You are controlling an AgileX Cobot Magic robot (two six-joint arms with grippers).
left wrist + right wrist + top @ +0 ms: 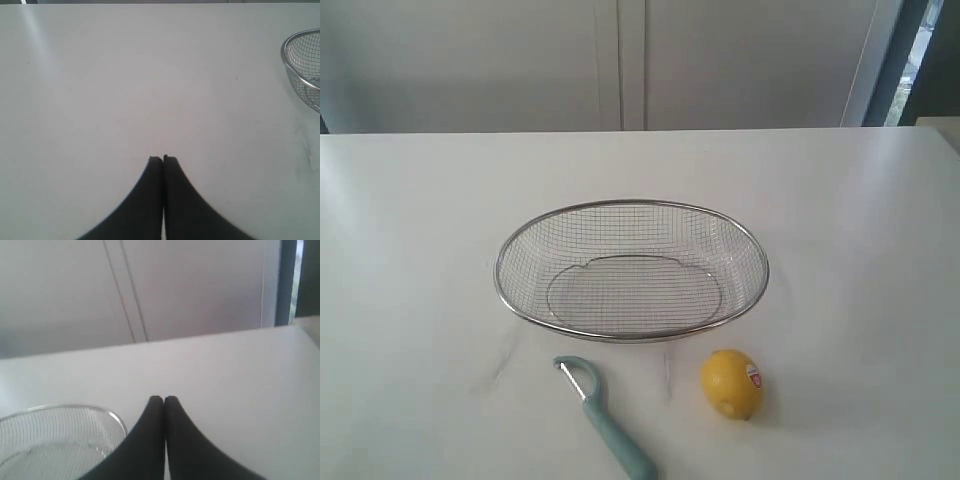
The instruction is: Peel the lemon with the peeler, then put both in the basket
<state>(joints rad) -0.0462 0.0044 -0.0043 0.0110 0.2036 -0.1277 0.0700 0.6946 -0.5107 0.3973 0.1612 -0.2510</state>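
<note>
The yellow lemon (732,383) with its red-and-white sticker rests on the white table in front of the basket, to the right. Left of it lies the teal-handled peeler (606,417), blade end toward the basket. The silver wire-mesh basket (500,268) stands mid-table with nothing in it; part of its rim also shows in the left wrist view (286,60) and the right wrist view (112,415). Neither arm appears in the exterior view. My left gripper (163,159) is shut over bare table, holding nothing. My right gripper (163,399) is shut too, high above the table.
The white table (410,220) runs back to a pale wall with cabinet seams (632,65). A dark window frame (920,60) stands at the far right.
</note>
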